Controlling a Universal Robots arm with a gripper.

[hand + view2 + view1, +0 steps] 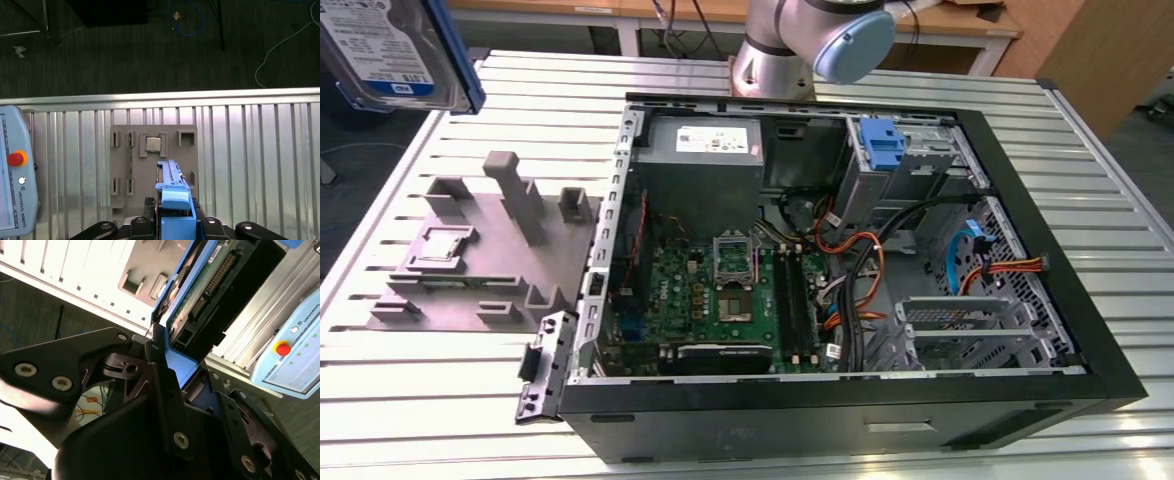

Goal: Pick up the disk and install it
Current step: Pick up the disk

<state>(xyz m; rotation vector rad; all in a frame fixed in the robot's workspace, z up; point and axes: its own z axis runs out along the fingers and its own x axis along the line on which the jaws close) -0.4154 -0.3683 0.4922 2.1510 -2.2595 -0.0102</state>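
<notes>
Clamped shut on the blue rail of the disk (387, 50): the gripper (187, 374), dark fingers either side of the drive's edge in the second wrist view. Held high off the slatted table (1101, 190) at eleven o'clock in the exterior view, label toward the camera, body cut by the frame edge.

Beyond and below, at nine o'clock, the grey parts holder (480, 250). Further on, from centre toward three o'clock, the open computer case (827, 410), with orange and black cables (861, 260) looped across its floor.

Probably best carried with a firm clamp on the rails, drive square to the fingers, well above the case wall and clear of those cables. No tilting on the way, to avoid a snag on the rim.

Furthest, at one o'clock, a blue bracket (883, 148) among the bays.

Hard to judge: the free bay for the drive, the depth of the fingers' hold on the rail, the far end of the drive past the picture's edge.
</notes>
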